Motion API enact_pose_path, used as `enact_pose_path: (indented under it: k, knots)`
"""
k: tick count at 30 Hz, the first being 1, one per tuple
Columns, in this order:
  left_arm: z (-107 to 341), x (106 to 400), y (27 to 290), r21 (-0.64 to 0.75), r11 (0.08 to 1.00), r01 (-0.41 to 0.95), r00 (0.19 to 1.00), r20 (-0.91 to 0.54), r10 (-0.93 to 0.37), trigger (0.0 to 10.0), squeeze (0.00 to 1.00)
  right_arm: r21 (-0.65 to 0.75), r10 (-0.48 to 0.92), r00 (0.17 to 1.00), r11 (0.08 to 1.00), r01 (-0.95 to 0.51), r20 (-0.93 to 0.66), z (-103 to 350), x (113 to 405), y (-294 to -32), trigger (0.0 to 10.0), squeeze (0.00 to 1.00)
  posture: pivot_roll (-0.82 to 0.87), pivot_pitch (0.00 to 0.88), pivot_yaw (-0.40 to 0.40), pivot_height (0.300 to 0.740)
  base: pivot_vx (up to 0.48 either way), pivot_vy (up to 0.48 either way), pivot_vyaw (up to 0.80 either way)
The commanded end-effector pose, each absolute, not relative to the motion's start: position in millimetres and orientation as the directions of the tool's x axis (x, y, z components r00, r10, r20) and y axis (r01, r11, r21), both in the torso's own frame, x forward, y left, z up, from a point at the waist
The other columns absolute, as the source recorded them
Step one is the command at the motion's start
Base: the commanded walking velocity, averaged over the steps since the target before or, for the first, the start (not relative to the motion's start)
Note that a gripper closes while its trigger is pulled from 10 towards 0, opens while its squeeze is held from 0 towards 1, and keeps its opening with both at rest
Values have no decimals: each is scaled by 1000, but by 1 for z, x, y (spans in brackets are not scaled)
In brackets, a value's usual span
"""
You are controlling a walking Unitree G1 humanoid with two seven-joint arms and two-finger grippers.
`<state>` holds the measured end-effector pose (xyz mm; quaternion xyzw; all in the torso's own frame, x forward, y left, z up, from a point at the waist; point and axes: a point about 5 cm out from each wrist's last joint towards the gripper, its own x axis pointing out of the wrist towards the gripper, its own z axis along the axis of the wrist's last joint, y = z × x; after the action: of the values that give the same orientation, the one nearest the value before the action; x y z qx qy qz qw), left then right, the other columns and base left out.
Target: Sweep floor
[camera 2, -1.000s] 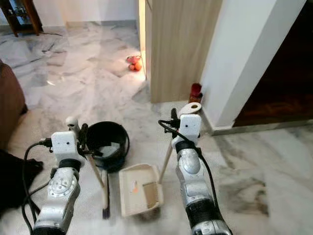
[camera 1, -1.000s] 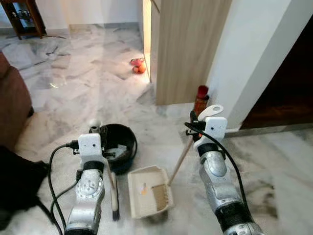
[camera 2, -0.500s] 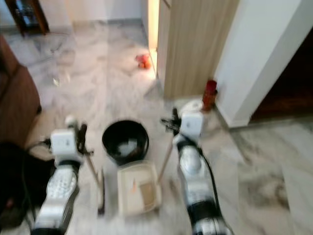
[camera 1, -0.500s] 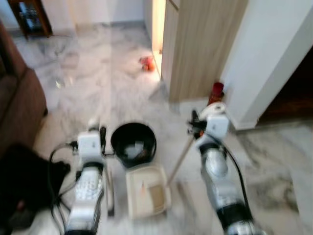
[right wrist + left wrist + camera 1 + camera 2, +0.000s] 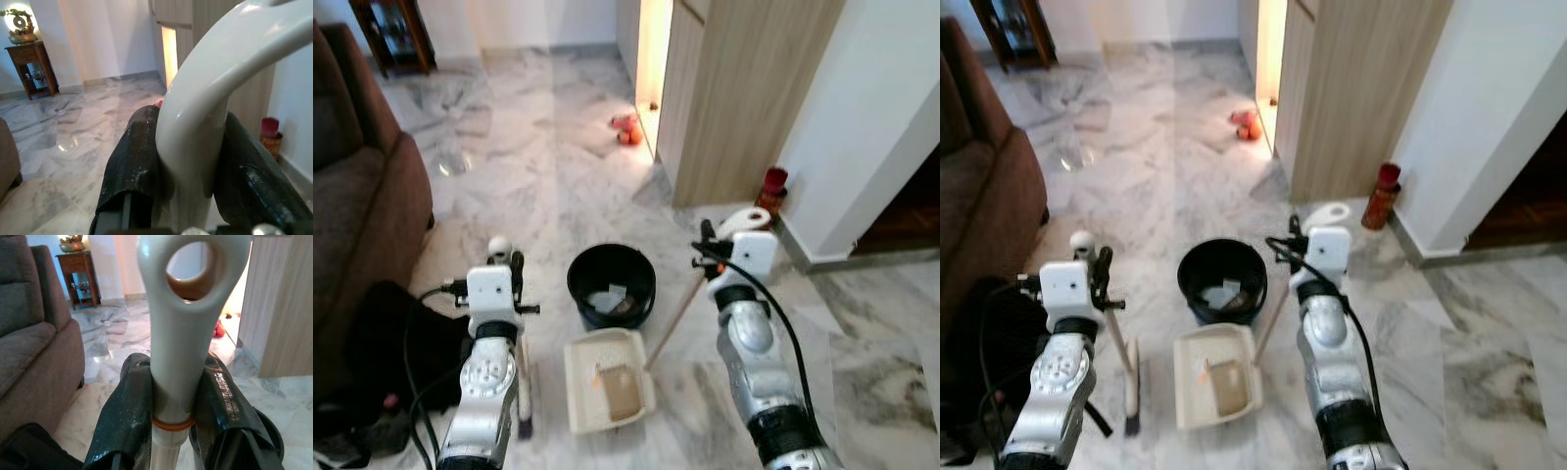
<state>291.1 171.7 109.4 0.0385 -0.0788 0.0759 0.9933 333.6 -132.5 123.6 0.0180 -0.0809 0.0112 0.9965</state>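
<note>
My left gripper [image 5: 514, 266] is shut on the white top of a broom handle [image 5: 183, 333], black fingers [image 5: 127, 416] pressed on either side. The broom head [image 5: 1131, 387] rests on the marble floor by my left arm. My right gripper [image 5: 707, 240] is shut on the white looped grip [image 5: 205, 98] of a dustpan handle. Its wooden shaft [image 5: 675, 311] slants down to the cream dustpan [image 5: 579, 367] on the floor between my arms. A brown scrap [image 5: 623, 394] and a small orange bit lie in the pan. Just beyond it stands a black bin [image 5: 582, 272] holding some rubbish.
A brown sofa [image 5: 362, 196] and a black bag [image 5: 382, 343] are on the left. A wooden cabinet [image 5: 744, 98] and white wall stand ahead on the right, with a red bottle [image 5: 771, 186] at their foot. A red-orange toy [image 5: 626, 127] lies farther off. Open marble floor stretches ahead.
The whole view has shifted, so the camera moved: the sofa has come further into view and the bin now lies straight beyond the dustpan. Both grippers keep their hold.
</note>
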Motion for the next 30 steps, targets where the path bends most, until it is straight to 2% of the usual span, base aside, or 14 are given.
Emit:
enact_pose_path:
  k: [1,15,20,30]
  knots:
    - [117,293,166,58,989,-138,972,197,124,10000,0,27,7,978,1000,-13,210,135,332,-139,10000,0,127,51,-10,740,0,0,0]
    - [117,294,168,64,988,-138,973,196,123,10000,0,67,-1,972,998,-16,235,150,316,-152,10000,0,124,51,-4,740,0,0,0]
    - [117,294,170,68,988,-142,973,193,126,10000,0,79,5,960,996,-28,279,169,310,-156,10000,0,124,48,-5,740,0,0,0]
    - [117,296,169,65,988,-139,973,194,124,10000,0,91,16,901,994,-62,433,235,305,-152,10000,0,117,44,-2,740,0,0,0]
